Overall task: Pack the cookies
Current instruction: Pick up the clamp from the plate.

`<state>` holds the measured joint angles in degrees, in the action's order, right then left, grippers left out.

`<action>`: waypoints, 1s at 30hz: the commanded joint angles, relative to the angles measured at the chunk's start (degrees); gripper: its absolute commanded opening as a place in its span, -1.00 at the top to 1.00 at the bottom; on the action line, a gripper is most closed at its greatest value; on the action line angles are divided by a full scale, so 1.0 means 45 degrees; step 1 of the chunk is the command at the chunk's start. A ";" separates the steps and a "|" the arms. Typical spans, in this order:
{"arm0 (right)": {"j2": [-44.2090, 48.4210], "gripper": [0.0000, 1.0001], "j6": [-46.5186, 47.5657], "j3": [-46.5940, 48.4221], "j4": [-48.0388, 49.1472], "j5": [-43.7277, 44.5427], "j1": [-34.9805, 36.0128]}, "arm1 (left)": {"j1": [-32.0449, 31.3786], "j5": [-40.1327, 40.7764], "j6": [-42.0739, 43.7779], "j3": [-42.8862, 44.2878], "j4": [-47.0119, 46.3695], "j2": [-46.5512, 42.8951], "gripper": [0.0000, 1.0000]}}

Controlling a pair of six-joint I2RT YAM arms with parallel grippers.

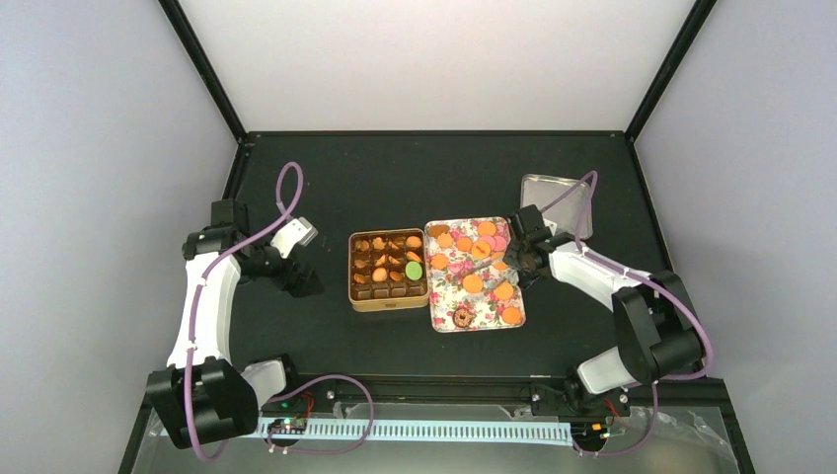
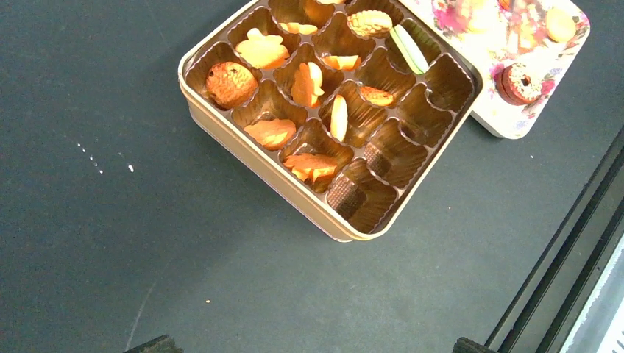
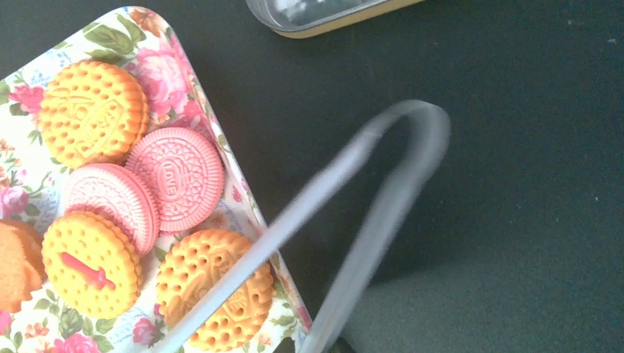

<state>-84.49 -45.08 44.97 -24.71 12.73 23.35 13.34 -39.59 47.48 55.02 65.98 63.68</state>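
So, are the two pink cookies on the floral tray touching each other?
Touching. The right wrist view shows the flat pink cookie and the tilted pink cookie with their rims meeting and no gap between them.

The cookies [image 3: 94, 110] are orange and pink, tray [image 3: 168, 73] rose-patterned, tin [image 2: 250, 151] gold, tongs [image 3: 294, 215] grey.

A matte black table [image 1: 326, 336] carries everything. Near its middle stands an open square tin of gold metal [image 2: 250, 158], fitted with a dark brown molded plastic insert divided into compartments. Just beside the tin, on its right, lies a rectangular tray with a pink and green flower print [image 1: 486, 312]. Near the tray's far right corner a plain silver metal lid [image 1: 548, 197] lies flat. Thin silver metal tongs [image 3: 294, 215], blurred, cross the tray's right edge, with their bend over the bare table
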 commanded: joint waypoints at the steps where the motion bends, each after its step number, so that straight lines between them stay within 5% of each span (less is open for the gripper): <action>1: 0.0273 0.83 -0.0345 -0.0092 0.0387 0.0151 -0.0083 | -0.0094 0.0040 -0.0018 0.0099 -0.0106 -0.0276 -0.97; 5: 0.0846 0.97 -0.0621 -0.0158 0.0684 0.0188 -0.0073 | -0.0093 0.0039 -0.0034 0.0097 -0.0092 -0.0294 -0.97; 19: 0.2065 0.98 -0.0616 -0.0096 0.1862 -0.0453 -0.0020 | -0.0351 -0.0377 -0.0067 0.0278 0.0120 -0.0421 -0.97; 30: 0.5299 0.98 0.1411 0.0378 0.5005 0.0148 0.2178 | -0.3628 -0.2989 -0.1933 0.2196 -0.0151 0.0377 -0.97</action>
<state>-63.88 -42.98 43.88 -10.50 10.74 29.08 2.04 -45.89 43.18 59.94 66.37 63.55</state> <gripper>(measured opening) 0.011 0.988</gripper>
